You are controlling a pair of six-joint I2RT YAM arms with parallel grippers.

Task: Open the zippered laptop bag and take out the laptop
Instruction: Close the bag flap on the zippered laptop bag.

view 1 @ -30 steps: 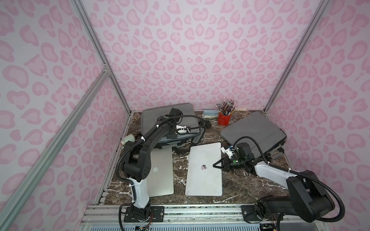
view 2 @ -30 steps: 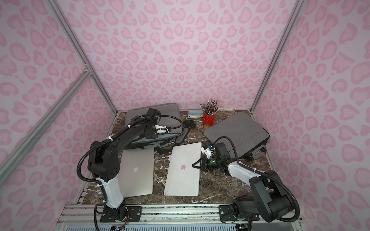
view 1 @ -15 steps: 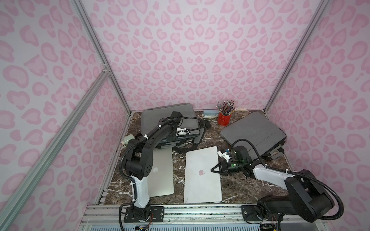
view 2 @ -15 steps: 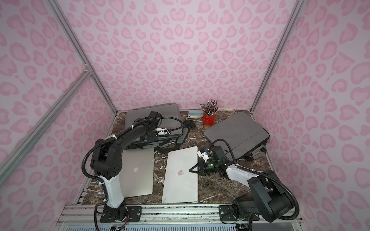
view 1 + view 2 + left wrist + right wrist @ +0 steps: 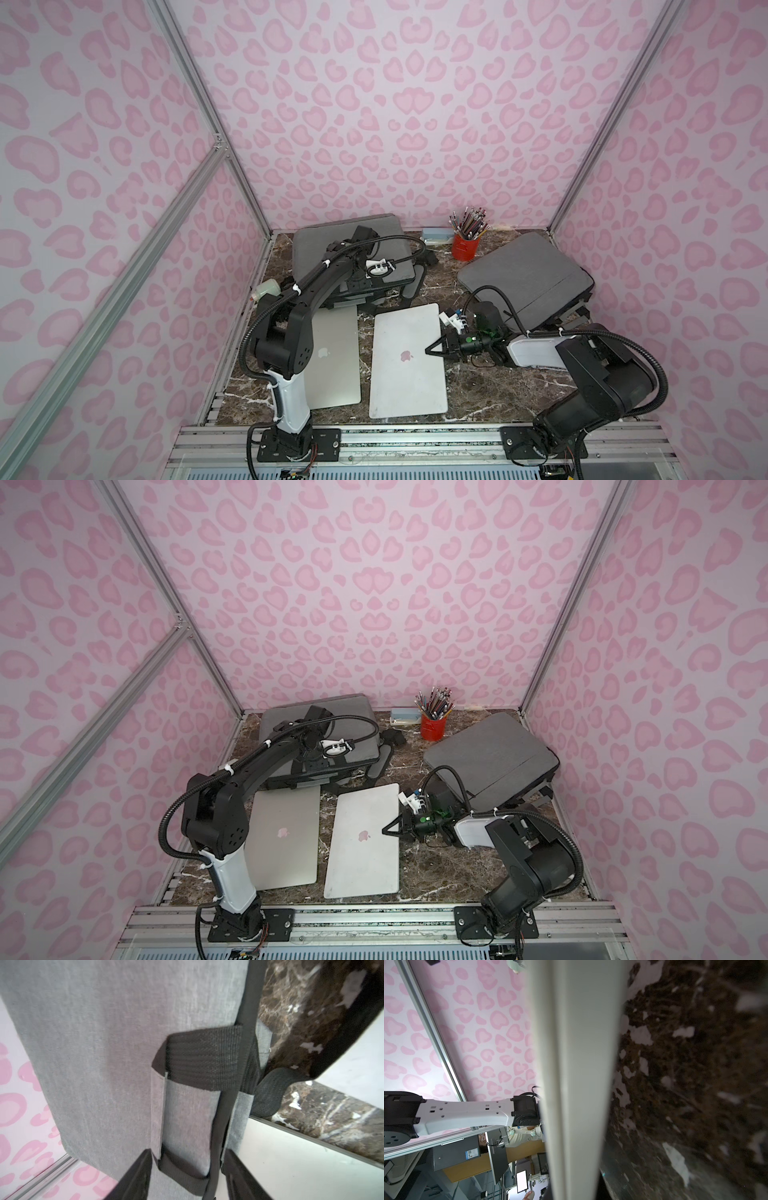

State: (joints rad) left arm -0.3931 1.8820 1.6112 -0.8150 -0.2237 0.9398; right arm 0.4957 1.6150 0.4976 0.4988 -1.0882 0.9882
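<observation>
Moved since a second ago: white laptop [image 5: 399, 386] has slid toward the silver laptop and turned a little, and the right gripper [image 5: 428, 351] has come along with it. The left fingers, pinched together then, now stand apart.
Right gripper: you have it closed on the laptop's right long edge, about halfway along. The right wrist view shows that pale edge [image 5: 581, 1064] running straight through the frame.
Left gripper [image 5: 188, 1153]: jaws apart over the left-hand bag [image 5: 316, 245], straddling its black handle strap [image 5: 207, 1059] and holding nothing.
Laptop position: out of the bag, on the marble table [image 5: 498, 386], just beside the silver laptop [image 5: 336, 361] and clear of both that bag and the right-hand bag [image 5: 523, 274]. You cannot tell whether it lies fully flat or has the gripped edge slightly raised.
Long axis: runs from back wall to front rail, with the back end leaning a little toward the right.
Key relation: your right fingers meet the laptop from its right side, across the short axis. The right arm is much the nearer; the left arm sits at the back, over its bag.
Stage, as judged: removal looks all but done, with only the release remaining.
Next move, as judged: open the right jaws, then back straight out to the right along the short axis.
Risk: a slanted retreat could catch the edge and swing the laptop into the silver one.
</observation>
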